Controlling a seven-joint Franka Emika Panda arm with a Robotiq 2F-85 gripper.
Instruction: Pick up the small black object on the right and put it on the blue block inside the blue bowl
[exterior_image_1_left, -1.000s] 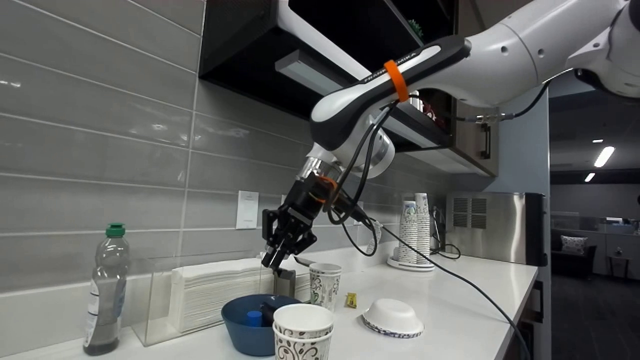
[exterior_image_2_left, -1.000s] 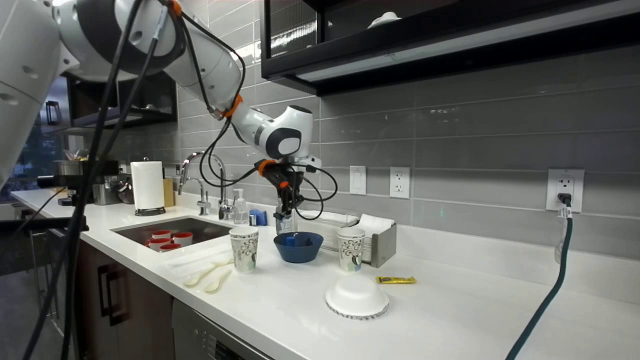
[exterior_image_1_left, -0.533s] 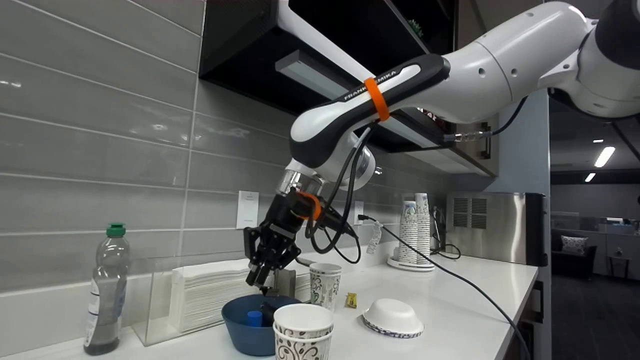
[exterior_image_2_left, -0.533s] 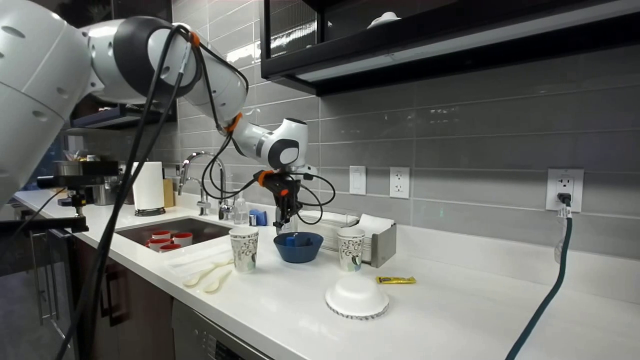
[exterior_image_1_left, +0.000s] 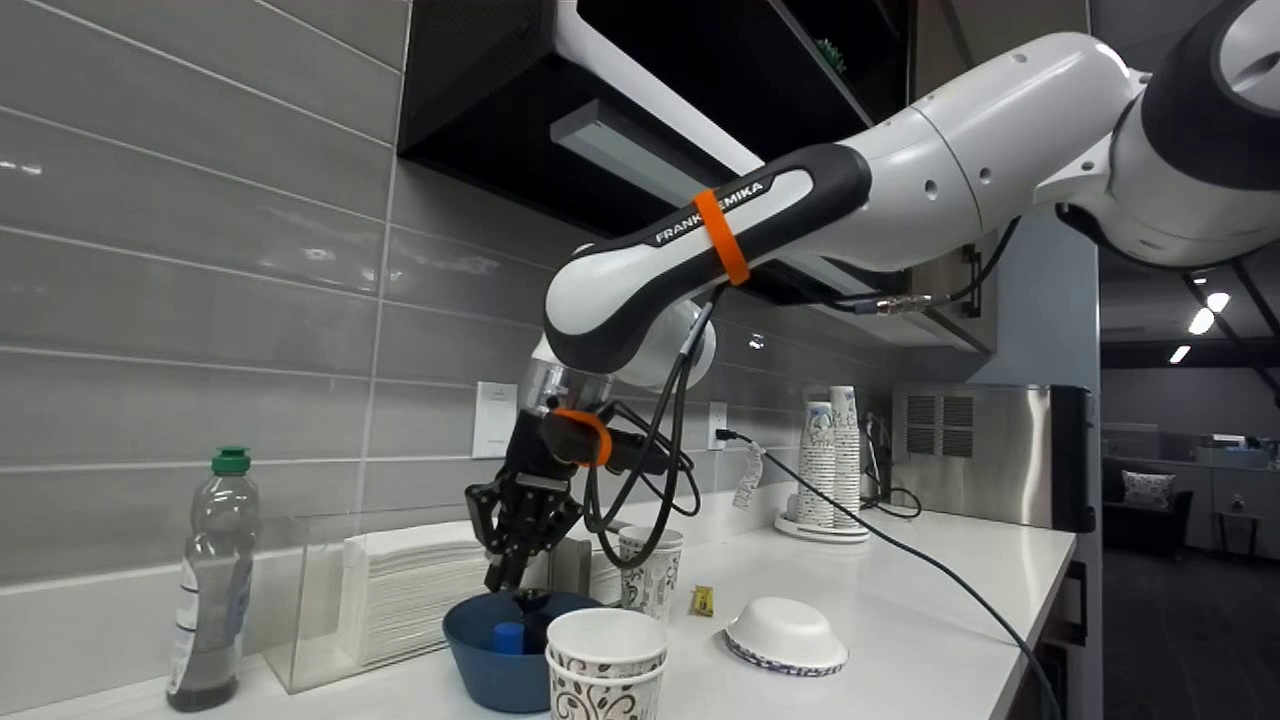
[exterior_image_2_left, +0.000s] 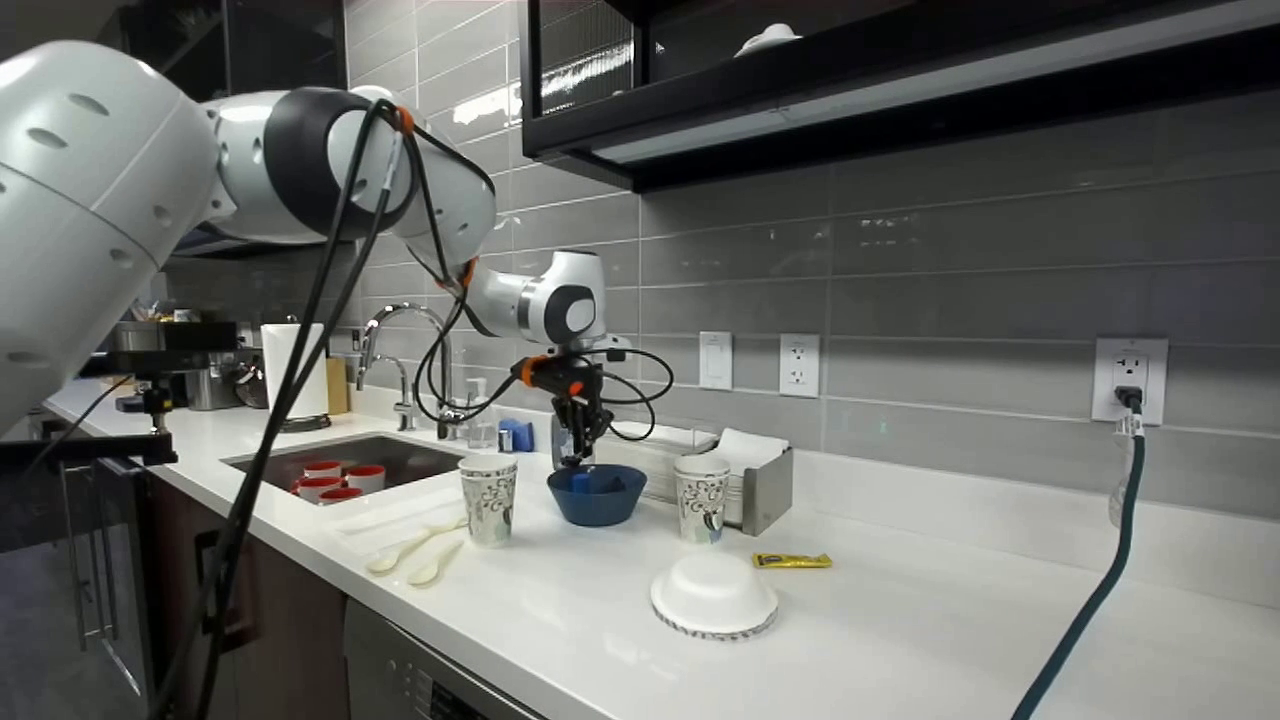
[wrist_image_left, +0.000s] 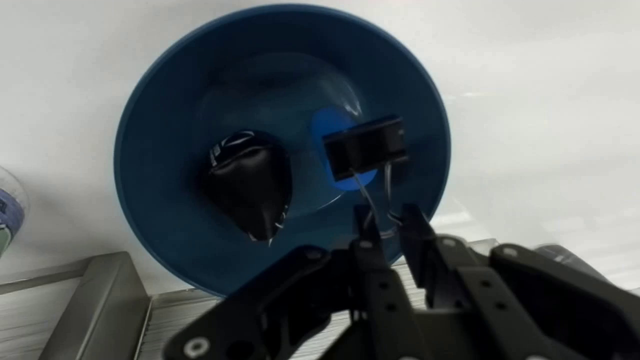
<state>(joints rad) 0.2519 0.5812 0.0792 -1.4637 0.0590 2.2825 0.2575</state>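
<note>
Lowered since the earlier frame, and shifted left in an exterior view: my gripper, with the small black binder clip, now close over the blue bowl.

Wrist view, left to right.
Item: patterned cup, cropped, outside the bowl.
Item: black packet, lying inside the bowl, left of centre.
Item: blue block, inside the bowl, right of centre, partly hidden behind the clip.
Item: the clip itself, the task's thing, overlapping the block from this angle; whether they touch, I cannot tell.
Item: fingers, narrow, pinching the clip's wire handles.

Handling: I judge this the placing step. I should centre the clip's body over the block, descend slowly because the handles may let it swing, and part the fingers only once it sits steady.

Differences: gripper and clip lower; bowl and block in the same place.
</note>
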